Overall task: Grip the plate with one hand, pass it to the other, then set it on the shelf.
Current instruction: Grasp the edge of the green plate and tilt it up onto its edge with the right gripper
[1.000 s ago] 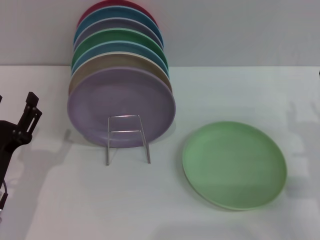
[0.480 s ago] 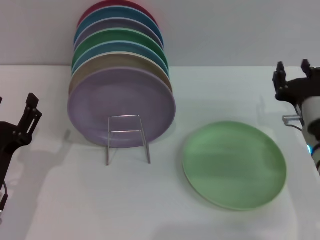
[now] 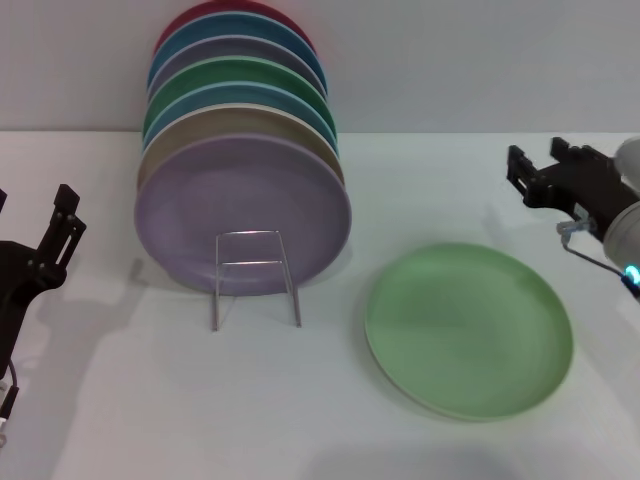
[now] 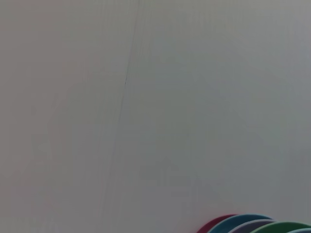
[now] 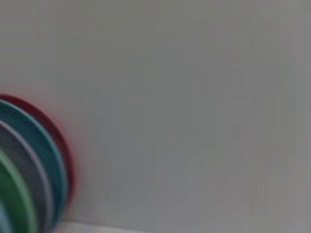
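pale green, the plate lies flat, face up, on the table, below and left of the right claw, whose fingers are spread, holding nothing. the wire shelf stands farther left, plates leaning upright behind it. the left claw hangs at the far edge, spread.

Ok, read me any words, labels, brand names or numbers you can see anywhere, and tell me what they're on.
None: no text, label or number shows in any view.
The light green plate, the lilac plate and the plates stacked behind it are plain.
The wire rack and the white table carry no marking.
The left gripper and right gripper show no readable print.
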Robot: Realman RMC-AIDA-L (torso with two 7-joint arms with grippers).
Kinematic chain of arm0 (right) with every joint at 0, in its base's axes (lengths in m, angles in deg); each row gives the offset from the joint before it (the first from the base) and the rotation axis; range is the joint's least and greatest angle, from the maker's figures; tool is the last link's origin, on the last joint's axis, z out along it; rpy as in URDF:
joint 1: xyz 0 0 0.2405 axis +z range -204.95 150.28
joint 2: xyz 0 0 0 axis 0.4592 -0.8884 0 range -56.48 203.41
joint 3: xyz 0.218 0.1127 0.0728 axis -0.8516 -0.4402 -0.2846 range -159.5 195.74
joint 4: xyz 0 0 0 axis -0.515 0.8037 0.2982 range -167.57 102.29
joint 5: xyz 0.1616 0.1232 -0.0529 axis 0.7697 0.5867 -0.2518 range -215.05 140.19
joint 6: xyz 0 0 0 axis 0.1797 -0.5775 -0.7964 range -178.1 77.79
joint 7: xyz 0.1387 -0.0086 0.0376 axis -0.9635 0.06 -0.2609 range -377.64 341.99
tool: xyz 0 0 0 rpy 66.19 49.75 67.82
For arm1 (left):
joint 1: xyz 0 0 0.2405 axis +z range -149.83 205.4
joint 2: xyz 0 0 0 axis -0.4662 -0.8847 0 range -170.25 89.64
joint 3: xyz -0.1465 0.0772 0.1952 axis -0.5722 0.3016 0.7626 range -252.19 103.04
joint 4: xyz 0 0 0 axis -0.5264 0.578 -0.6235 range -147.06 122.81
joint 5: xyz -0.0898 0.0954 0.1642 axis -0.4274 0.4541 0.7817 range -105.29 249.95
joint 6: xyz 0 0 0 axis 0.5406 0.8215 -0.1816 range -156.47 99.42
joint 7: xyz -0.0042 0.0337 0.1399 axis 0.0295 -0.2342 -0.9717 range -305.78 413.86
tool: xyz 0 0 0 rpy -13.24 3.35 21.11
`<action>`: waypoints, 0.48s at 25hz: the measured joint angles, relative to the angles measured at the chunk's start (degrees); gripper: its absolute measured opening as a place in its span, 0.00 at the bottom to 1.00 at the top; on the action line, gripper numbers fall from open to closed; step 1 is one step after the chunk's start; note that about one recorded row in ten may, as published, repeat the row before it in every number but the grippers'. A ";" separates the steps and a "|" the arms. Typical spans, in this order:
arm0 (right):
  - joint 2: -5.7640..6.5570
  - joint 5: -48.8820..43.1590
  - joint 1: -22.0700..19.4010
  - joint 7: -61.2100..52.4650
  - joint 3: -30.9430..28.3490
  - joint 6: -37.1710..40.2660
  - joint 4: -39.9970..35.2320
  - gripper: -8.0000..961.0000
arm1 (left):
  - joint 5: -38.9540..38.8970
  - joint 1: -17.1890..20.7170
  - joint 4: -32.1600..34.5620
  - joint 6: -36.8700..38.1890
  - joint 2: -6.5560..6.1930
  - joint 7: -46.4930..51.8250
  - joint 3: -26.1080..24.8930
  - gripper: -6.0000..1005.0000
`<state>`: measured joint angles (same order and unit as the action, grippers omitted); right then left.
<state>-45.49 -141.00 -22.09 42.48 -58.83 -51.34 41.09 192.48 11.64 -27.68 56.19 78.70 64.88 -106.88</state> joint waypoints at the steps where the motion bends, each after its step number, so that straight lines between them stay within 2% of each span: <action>1: 0.12 -0.64 -0.21 -1.15 -1.98 -3.98 0.99 0.53 | 0.00 0.00 0.00 0.00 0.00 0.04 0.00 0.82; 4: 0.14 -8.22 -0.14 -8.30 -9.70 -18.47 4.16 0.54 | 0.00 -0.07 -0.05 0.00 0.00 0.07 0.00 0.82; 7: 0.15 -19.77 1.63 -17.63 -16.02 -32.39 8.01 0.54 | 0.00 -0.11 -0.09 0.00 0.00 0.17 0.04 0.82; 12: 0.22 -28.48 5.84 -23.13 -25.26 -52.18 12.38 0.53 | 0.00 -0.24 -0.09 0.00 0.07 0.20 0.00 0.82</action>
<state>-45.27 -169.48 -16.25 19.35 -84.08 -103.52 53.46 192.47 11.40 -27.77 56.19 78.77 65.08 -106.88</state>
